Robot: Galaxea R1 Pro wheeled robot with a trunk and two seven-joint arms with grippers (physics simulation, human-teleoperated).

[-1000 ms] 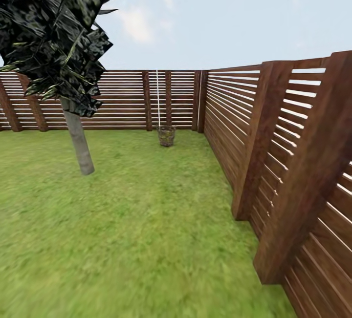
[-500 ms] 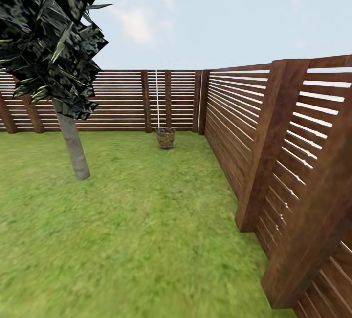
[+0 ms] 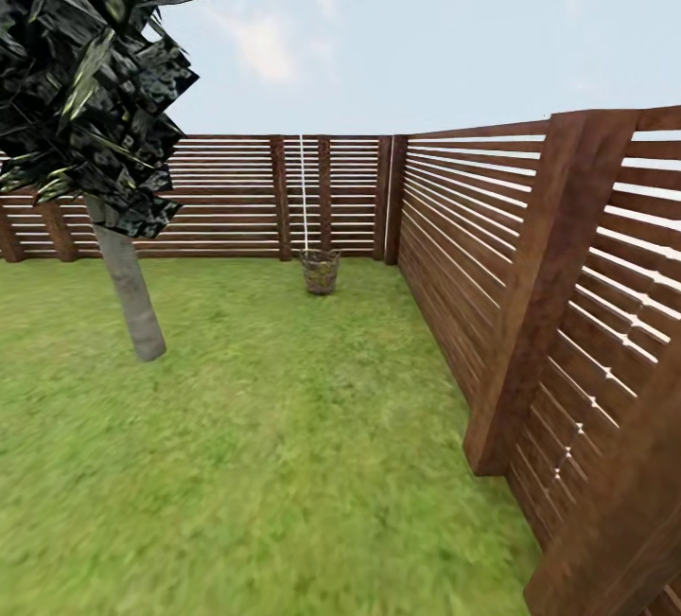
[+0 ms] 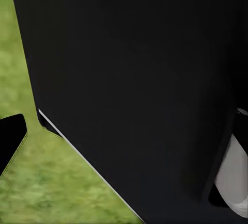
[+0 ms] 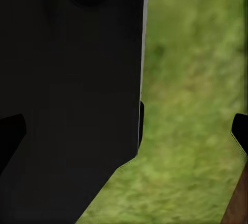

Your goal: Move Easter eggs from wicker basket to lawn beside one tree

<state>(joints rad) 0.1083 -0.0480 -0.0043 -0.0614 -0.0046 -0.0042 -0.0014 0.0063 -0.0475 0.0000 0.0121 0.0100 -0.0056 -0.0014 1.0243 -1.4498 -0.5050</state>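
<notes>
Jaw state cannot be told for either gripper: both wrist views face a black robot body (image 4: 134,79) over grass, with only dark finger edges at the frame borders. No writing is legible. Lawn (image 3: 284,465) lies nearest; slatted fence (image 3: 567,313) at right; tree (image 3: 128,290) left; wicker basket (image 3: 320,271) by the far fence.

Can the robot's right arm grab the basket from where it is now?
Probably not yet. The wicker basket sits far off across the lawn, by the back fence. Open grass lies between, so the way looks free; the robot likely must drive closer first.
</notes>
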